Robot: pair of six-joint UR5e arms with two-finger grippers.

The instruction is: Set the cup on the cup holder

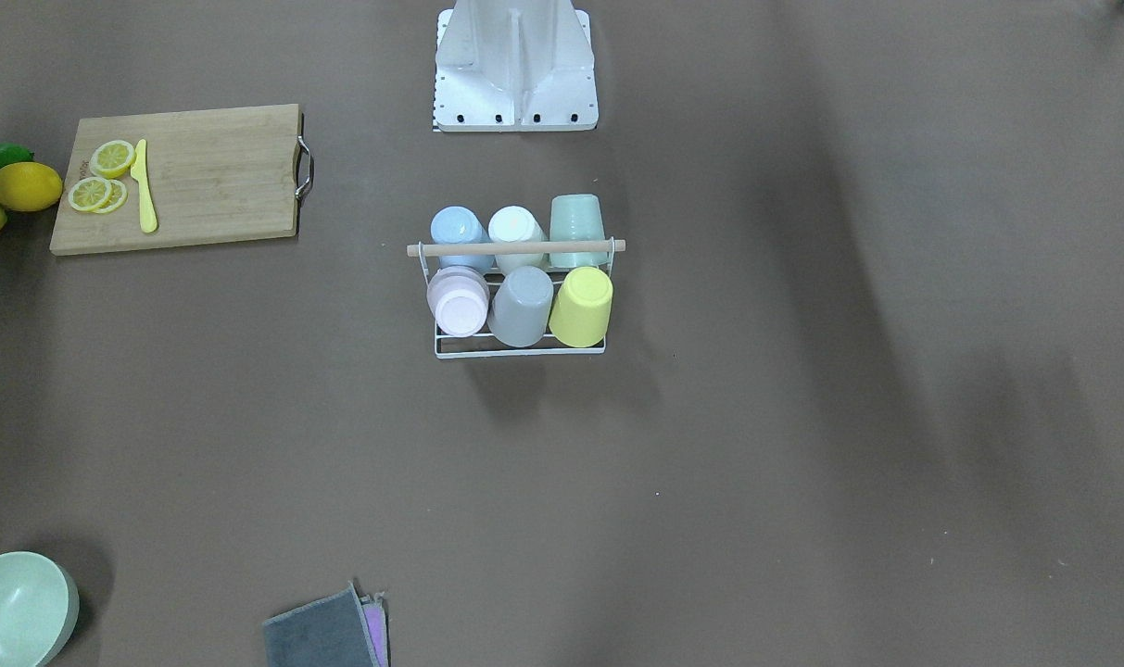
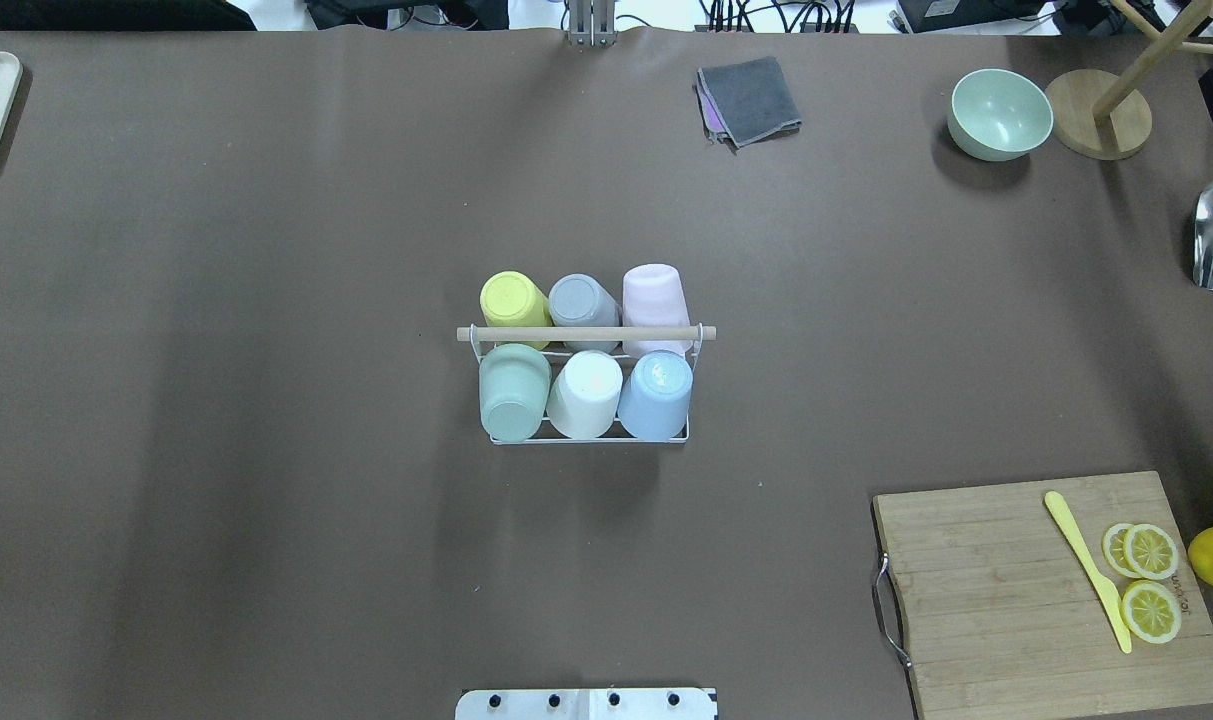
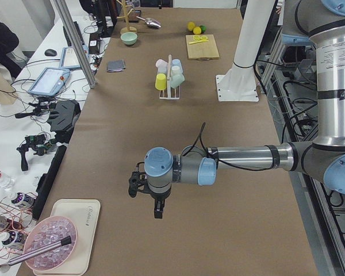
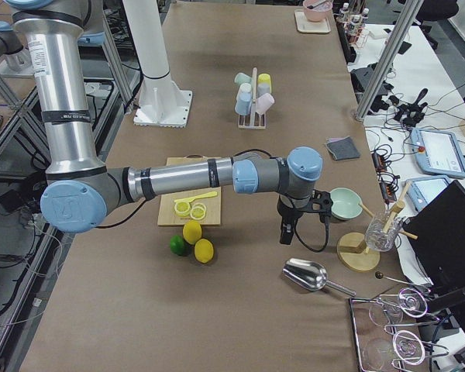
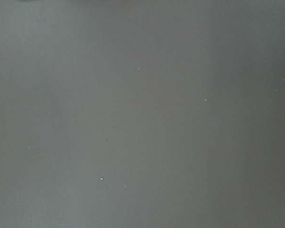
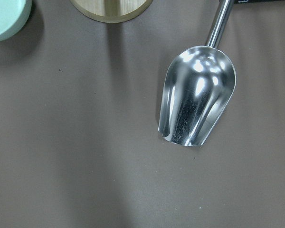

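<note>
the brown table [image 2: 266,300] fills the overhead view. the left arm [image 3: 236,158] reaches out low over a bare stretch of table at the robot's left end. the left gripper [image 3: 158,210] points down, and i cannot tell whether its fingers are apart or together. the right arm [image 4: 186,178] stretches over the other end. the right gripper [image 4: 285,231] hangs near a metal scoop [image 6: 197,95], and its state is just as unclear.

in the overhead view a wooden cutting board [image 2: 1006,600] lies at 4 o'clock from the centre. the cup holder [image 2: 586,440] stands at the table's centre. its long axis and its wooden rod [image 2: 666,333] run from 9 to 3 o'clock.

all six places are filled, with the cups upside down. the far row leans toward 12 o'clock: yellow cup [image 2: 511,298], grey cup [image 2: 581,300], pink cup [image 2: 654,293]. the near row leans toward 6 o'clock: green cup [image 2: 513,392], white cup [image 2: 586,392], blue cup [image 2: 658,392].

a pale green bowl [image 2: 1001,112] sits at 2 o'clock and a folded grey cloth [image 2: 751,98] at 1 o'clock.
</note>
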